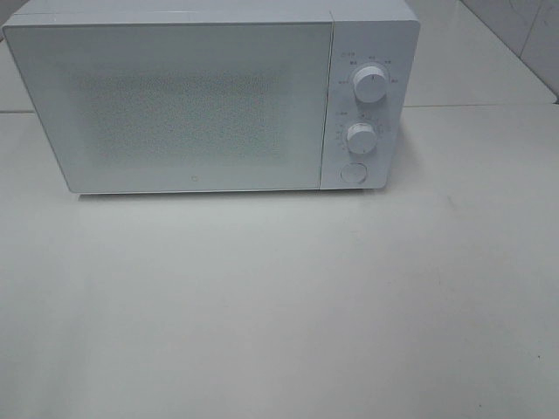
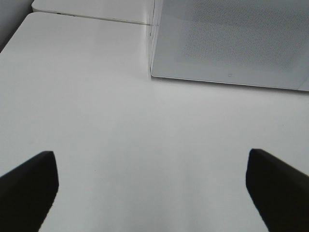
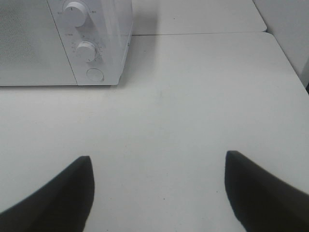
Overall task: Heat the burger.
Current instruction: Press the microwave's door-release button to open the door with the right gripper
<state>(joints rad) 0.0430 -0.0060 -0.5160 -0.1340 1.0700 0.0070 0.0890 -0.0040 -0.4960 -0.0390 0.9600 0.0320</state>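
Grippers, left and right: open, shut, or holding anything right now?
Left gripper: open, holding nothing.
Right gripper: open, holding nothing.

The light is bright, soft and even, with a pale cool tint. Under the front edge of the microwave point(image 1: 175, 105) there is only a thin, weak shadow, and the table point(image 1: 279, 305) in front of it has a faint sheen. The high view is a little soft (the dial markings cannot be read). In the wrist views the left gripper's fingers point(image 2: 29, 188) and the right gripper's fingers point(image 3: 63, 193) are black, without detail.
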